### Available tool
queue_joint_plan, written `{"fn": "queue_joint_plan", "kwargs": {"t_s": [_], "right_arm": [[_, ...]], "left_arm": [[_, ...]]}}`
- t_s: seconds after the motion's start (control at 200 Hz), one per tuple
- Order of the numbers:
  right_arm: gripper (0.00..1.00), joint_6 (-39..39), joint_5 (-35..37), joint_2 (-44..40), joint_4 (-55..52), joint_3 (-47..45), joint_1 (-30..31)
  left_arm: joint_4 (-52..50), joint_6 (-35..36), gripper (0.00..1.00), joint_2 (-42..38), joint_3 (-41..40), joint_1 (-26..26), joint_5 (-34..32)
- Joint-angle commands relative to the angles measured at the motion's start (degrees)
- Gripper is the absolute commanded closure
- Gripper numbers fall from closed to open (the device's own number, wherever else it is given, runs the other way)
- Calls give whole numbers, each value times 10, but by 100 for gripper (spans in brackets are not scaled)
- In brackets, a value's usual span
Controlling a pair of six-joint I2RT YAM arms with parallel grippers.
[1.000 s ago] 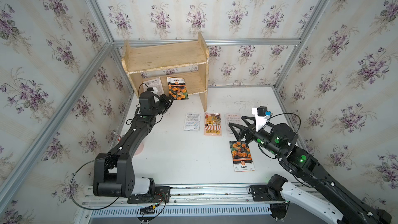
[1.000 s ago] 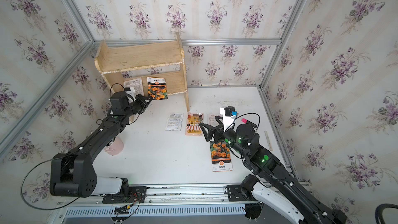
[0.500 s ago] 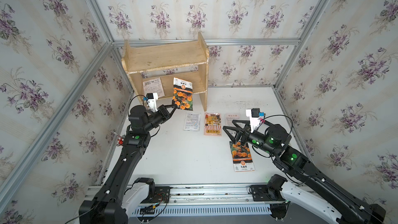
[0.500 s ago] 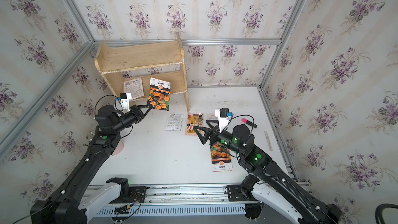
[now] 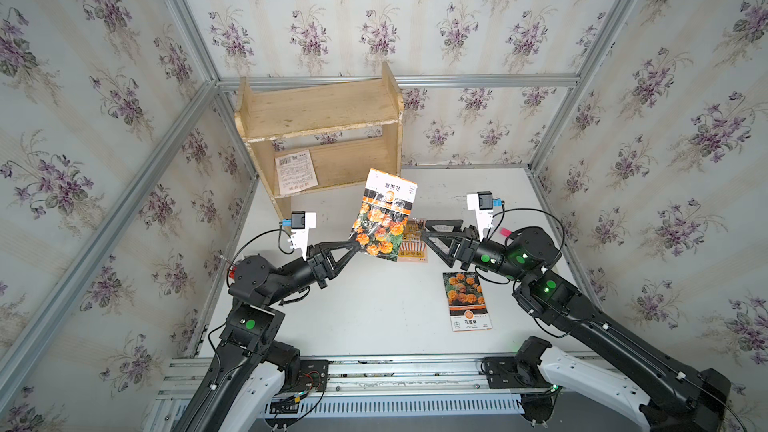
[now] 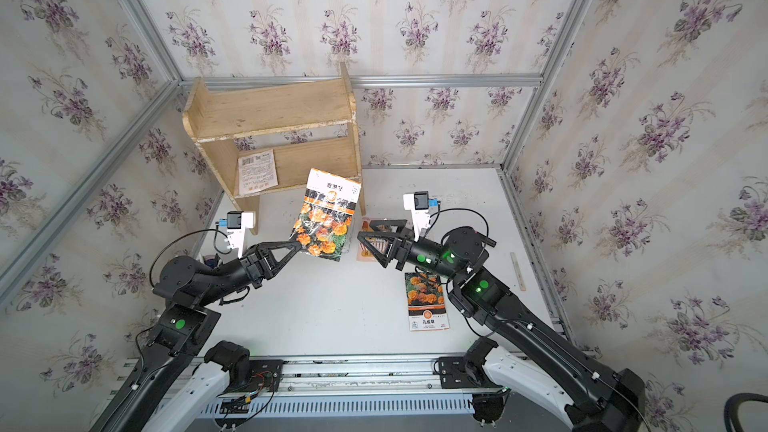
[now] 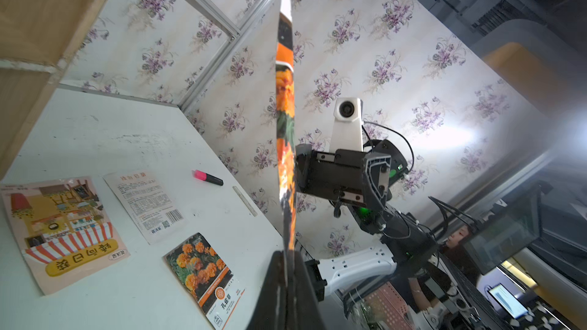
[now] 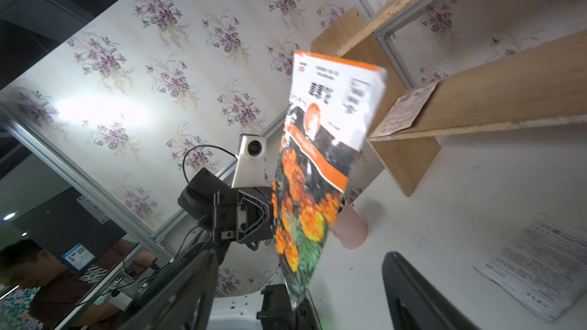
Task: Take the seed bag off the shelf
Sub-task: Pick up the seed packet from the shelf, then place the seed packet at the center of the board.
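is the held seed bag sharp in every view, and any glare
Both top views: the seed bag in the left gripper is sharp, with sheen on its film. Right wrist view: it looks smeared, and glare washes out the wallpaper. Left wrist view: seen edge-on.

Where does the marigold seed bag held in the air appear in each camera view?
Top view: seed bag at centre, in front of the shelf.
Top view: seed bag left of centre.
Left wrist: seed bag edge-on, a thin central strip.
Right wrist: seed bag face-on, centre.
Shared landmark: the shelf, in all four.

Left claw (image 5: 356, 243) tight, right claw (image 5: 423, 229) agape.
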Motion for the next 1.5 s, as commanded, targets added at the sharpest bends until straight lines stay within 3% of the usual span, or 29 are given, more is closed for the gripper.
{"fn": "queue_joint_plan", "kwargs": {"t_s": [0.0,0.27,0.619,0.734,0.784,0.869,1.014,1.074,1.264,1.499], "right_arm": [[18,19,-33,12,39,15,0],[30,23,-30,19,44,8,-1],[80,24,-22,1,39,-9,-1],[92,25,-24,6,38,-8,-1],[100,25,-25,8,37,-6,-1],[100,22,-23,10,31,-1,0],[100,-4,-1,-1,-33,10,-1],[100,-23,10,-8,-82,13,-1],[100,-61,13,-31,-204,-16,-2],[100,-63,13,-61,-288,-105,-2]], "left_arm": [[47,7,100,5,0,-35,-8],[85,18,100,30,7,-92,-30],[74,33,100,43,11,-110,-57],[67,37,100,49,12,-111,-58],[58,39,94,52,14,-111,-60],[1,63,77,55,27,-111,-75],[-133,124,18,53,67,-111,-117],[-205,151,1,51,92,-111,-148],[-401,241,0,59,180,-111,-234],[-504,288,0,63,211,-111,-266]]}}
